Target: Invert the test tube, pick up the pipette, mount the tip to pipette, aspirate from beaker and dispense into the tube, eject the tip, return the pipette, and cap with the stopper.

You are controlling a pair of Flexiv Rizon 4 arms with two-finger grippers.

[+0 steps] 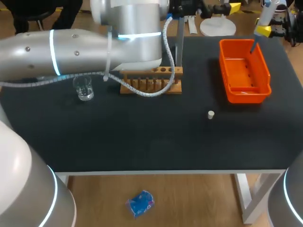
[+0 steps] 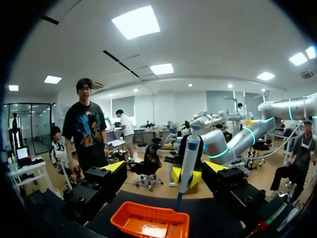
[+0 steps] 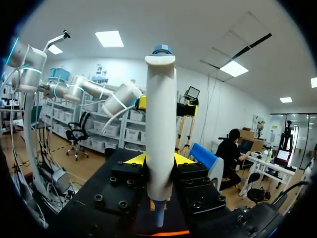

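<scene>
Pipette (image 3: 161, 129) hangs over orange bin (image 1: 261, 71); beaker (image 1: 84, 89) stands beside wooden rack (image 1: 151, 78).

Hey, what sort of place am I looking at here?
Most likely a laboratory workbench set up for robot liquid handling: a pipette, a wooden test tube rack and a glass beaker sit at a black table.

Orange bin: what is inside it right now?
A pale patch lies on the orange bin's floor at its near end; what it is cannot be told. The pipette, in the right gripper, points down over the far end. The near wall hides some floor.
</scene>
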